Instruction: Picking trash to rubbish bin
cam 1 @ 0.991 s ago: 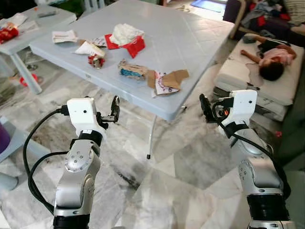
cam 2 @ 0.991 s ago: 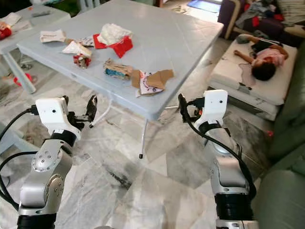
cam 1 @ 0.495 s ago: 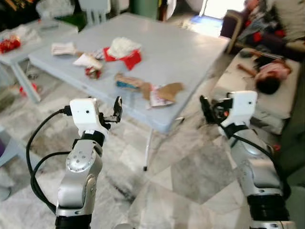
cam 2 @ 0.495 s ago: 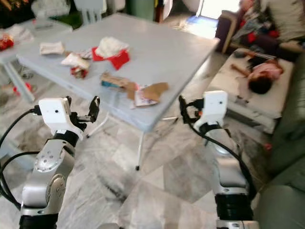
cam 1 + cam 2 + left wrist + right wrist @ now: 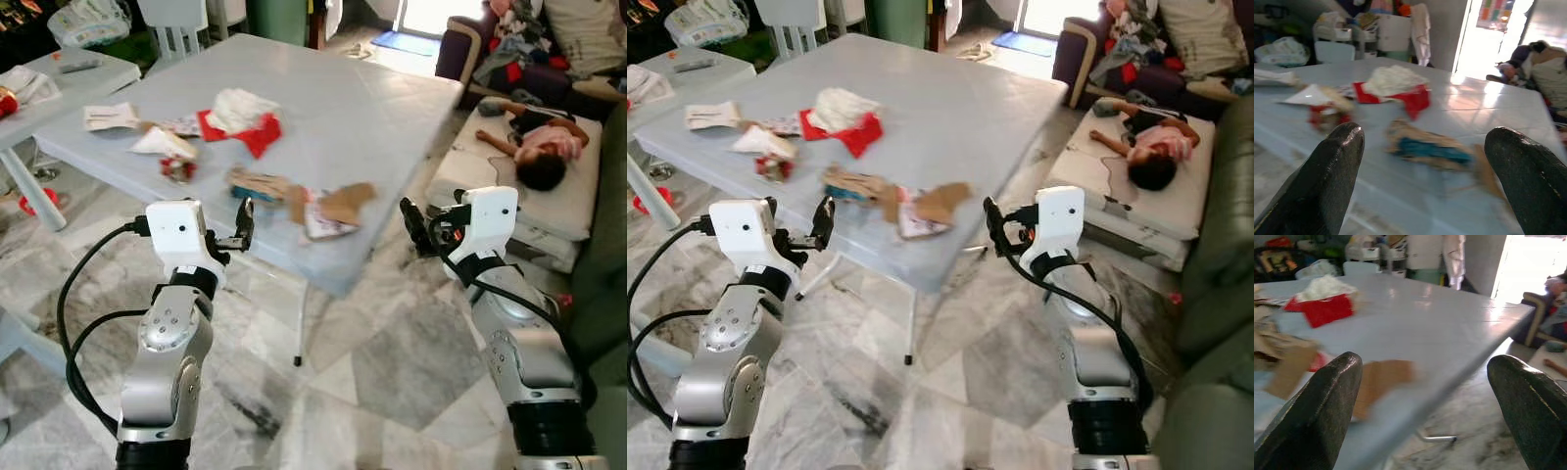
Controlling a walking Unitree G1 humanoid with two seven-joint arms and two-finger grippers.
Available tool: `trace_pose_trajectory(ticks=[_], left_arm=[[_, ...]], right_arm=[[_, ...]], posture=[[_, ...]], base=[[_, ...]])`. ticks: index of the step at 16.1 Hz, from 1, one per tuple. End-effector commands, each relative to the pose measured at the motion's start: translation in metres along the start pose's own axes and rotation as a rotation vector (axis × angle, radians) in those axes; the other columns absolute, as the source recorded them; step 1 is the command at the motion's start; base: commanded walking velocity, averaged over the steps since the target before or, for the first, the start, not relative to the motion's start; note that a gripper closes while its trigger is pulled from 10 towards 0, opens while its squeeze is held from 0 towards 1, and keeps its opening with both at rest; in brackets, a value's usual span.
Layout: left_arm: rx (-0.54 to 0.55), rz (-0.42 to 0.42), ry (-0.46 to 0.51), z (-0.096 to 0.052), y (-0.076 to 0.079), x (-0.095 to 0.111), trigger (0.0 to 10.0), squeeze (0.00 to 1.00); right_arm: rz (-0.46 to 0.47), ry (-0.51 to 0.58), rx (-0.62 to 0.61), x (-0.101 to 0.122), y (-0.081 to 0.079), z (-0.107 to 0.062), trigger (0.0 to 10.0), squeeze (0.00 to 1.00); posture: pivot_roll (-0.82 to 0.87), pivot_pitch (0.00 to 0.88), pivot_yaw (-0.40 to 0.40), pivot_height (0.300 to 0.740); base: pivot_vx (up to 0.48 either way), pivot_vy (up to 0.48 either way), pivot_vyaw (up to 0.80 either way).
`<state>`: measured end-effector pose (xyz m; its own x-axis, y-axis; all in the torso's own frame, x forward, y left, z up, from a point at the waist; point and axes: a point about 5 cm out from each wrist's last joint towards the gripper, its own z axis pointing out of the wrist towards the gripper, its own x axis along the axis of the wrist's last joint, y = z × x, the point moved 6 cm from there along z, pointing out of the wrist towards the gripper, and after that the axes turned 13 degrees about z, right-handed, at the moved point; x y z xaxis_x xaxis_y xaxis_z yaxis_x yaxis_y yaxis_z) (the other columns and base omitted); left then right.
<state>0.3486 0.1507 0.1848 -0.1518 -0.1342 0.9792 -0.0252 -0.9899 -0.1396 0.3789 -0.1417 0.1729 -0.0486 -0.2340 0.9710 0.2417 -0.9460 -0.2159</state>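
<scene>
Trash is observed scattered on the grey bench: a red-and-white wrapper, a crumpled packet and torn cardboard. The left claw and right claw are held before the bench edge, both spread wide, nothing gripped.

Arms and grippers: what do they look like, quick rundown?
Both arms are silver metal with round joint housings and a white boxy wrist module each. A black cable loops from the left wrist module down along the arm; another runs along the right forearm. The left gripper and right gripper each have two long black fingers with rounded tips.
</scene>
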Motion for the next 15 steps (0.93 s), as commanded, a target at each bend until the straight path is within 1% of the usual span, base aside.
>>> trace_pose_trajectory(ticks=[1,6,10,15], left_arm=[[0.016,0.006,-0.007,-0.001,-0.005,-0.001,10.0,0.0],[0.009,0.008,-0.022,-0.001,-0.003,-0.005,10.0,0.0],[-0.005,0.011,-0.032,0.0,0.001,-0.007,10.0,0.0],[-0.017,0.007,-0.048,0.002,0.005,-0.01,10.0,0.0]], right_arm=[[-0.007,0.012,0.032,0.005,-0.008,0.002,10.0,0.0],[-0.013,0.012,0.04,0.005,-0.009,0.002,10.0,0.0],[-0.021,0.014,0.048,0.006,-0.011,0.001,10.0,0.0],[-0.036,0.022,0.041,0.007,-0.01,0.002,10.0,0.0]], posture=[[0.14,0.12,-0.048,0.74],[0.14,0.12,-0.049,0.74],[0.14,0.121,-0.049,0.74],[0.14,0.121,-0.049,0.74]], base=[[0.311,0.259,0.0],[0.31,0.256,0.0],[0.311,0.0,0.0],[0.0,0.0,0.0]])
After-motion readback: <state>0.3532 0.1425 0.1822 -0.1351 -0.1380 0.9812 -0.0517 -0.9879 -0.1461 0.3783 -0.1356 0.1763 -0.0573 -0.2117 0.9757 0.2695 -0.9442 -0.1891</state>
